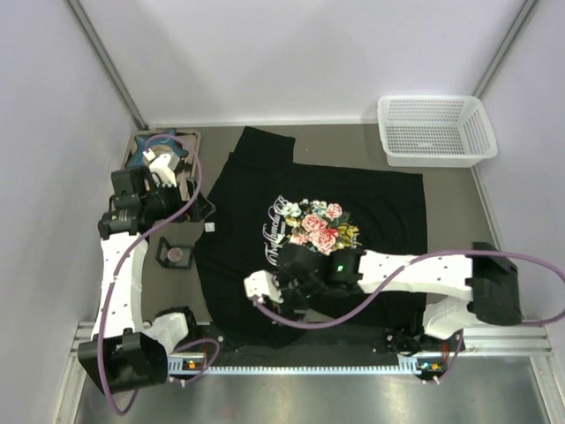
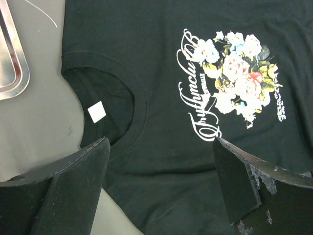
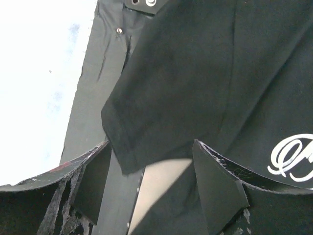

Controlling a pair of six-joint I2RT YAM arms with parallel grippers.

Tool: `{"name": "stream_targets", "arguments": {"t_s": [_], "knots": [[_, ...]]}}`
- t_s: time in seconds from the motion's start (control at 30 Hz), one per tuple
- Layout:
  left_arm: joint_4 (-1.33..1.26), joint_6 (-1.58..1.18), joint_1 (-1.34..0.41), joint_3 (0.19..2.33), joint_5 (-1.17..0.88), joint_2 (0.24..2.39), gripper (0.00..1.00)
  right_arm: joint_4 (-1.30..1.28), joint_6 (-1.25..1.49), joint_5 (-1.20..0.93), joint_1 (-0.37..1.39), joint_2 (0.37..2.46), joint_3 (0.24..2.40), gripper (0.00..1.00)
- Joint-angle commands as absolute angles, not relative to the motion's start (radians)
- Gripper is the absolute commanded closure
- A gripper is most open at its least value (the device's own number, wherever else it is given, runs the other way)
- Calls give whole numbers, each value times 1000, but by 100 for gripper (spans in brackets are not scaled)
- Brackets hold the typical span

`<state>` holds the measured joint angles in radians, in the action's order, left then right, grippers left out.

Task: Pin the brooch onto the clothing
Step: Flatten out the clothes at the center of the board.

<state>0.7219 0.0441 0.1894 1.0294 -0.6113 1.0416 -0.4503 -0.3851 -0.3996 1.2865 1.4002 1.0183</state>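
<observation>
Left tool [image 2: 160,144] gaped wide, empty. Right tool [image 3: 151,149], jaws apart astride the clothing [image 3: 195,73] sleeve hem, might drag it askew.

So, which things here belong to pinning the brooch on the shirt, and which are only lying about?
For the job: small round pale pinkish brooch; black short-sleeved T-shirt with rose print.
Lying about: white plastic mesh basket; blue star-shaped dish; silver metal tray; black square box holding the brooch.
</observation>
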Motion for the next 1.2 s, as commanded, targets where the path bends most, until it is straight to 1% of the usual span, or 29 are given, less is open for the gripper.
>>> {"name": "stream_targets", "arguments": {"t_s": [0.0,0.1,0.13,0.23,0.37,0.5,0.53,0.57,0.7,0.73,0.77,0.8,0.87,0.9,0.93,1.0,1.03,1.17], "knots": [[704,-78,207,1028,-604,1040,9,-275,-307,-270,1399,1544,1074,32],[660,-123,219,1014,-615,1057,9,-244,-233,-259,1422,1610,1161,35],[652,-124,224,1009,-614,1055,9,-236,-209,-252,1439,1643,1198,39],[649,-118,229,1023,-601,1063,9,-229,-210,-210,1489,1707,1239,40],[635,-127,235,1043,-597,1071,9,-229,-223,-210,1528,1764,1239,43],[626,-124,241,1058,-586,1068,9,-225,-218,-216,1537,1813,1244,49],[624,-124,242,1060,-583,1066,9,-222,-218,-218,1537,1819,1240,53],[621,-123,244,1061,-580,1063,9,-218,-218,-221,1537,1833,1233,54],[609,-124,248,1045,-580,1046,9,-204,-233,-186,1539,1882,1204,55],[607,-124,249,1036,-580,1043,9,-198,-239,-178,1539,1888,1201,57],[606,-121,252,1031,-580,1040,9,-189,-239,-164,1539,1891,1198,62],[606,-120,253,1023,-581,1034,9,-189,-241,-161,1539,1891,1200,74],[606,-112,255,1017,-577,1031,9,-198,-238,-149,1539,1872,1204,88],[609,-107,255,1014,-577,1026,9,-199,-236,-147,1537,1843,1207,98],[609,-103,255,1014,-577,1028,9,-201,-238,-143,1534,1826,1207,100],[612,-100,256,1015,-584,1032,9,-224,-229,-173,1517,1796,1216,100],[612,-97,255,1017,-586,1035,9,-235,-218,-195,1479,1769,1219,100],[614,-94,256,1025,-597,1063,9,-255,-201,-400,1352,1727,1209,100]]}}
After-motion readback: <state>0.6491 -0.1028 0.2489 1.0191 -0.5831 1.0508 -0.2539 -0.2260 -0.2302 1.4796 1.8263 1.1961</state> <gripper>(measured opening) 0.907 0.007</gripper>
